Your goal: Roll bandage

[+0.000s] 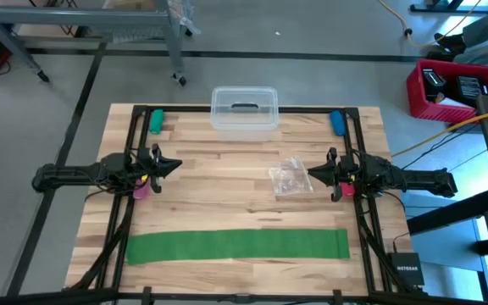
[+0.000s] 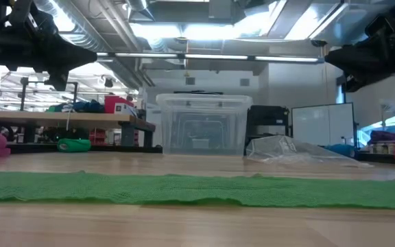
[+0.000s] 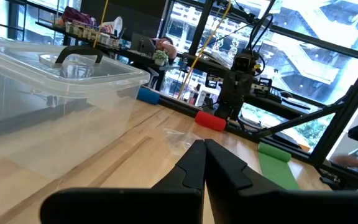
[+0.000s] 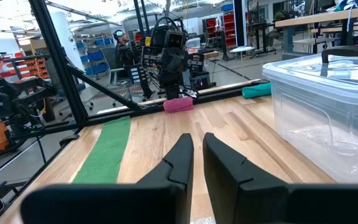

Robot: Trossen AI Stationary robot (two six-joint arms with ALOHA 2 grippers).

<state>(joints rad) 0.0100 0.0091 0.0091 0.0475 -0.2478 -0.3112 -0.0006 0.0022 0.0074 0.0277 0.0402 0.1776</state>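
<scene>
The bandage (image 1: 237, 246) lies flat and fully unrolled along the near edge of the tabletop (image 1: 227, 174), running crosswise between both arms. The left gripper (image 1: 174, 165) hovers above the tabletop's left side, fingers closed, holding nothing. The right gripper (image 1: 312, 176) hovers at the right side, fingers nearly together, holding nothing, just beside a clear plastic bag (image 1: 289, 177). A clear lidded box (image 1: 244, 110) stands at the far edge.
</scene>
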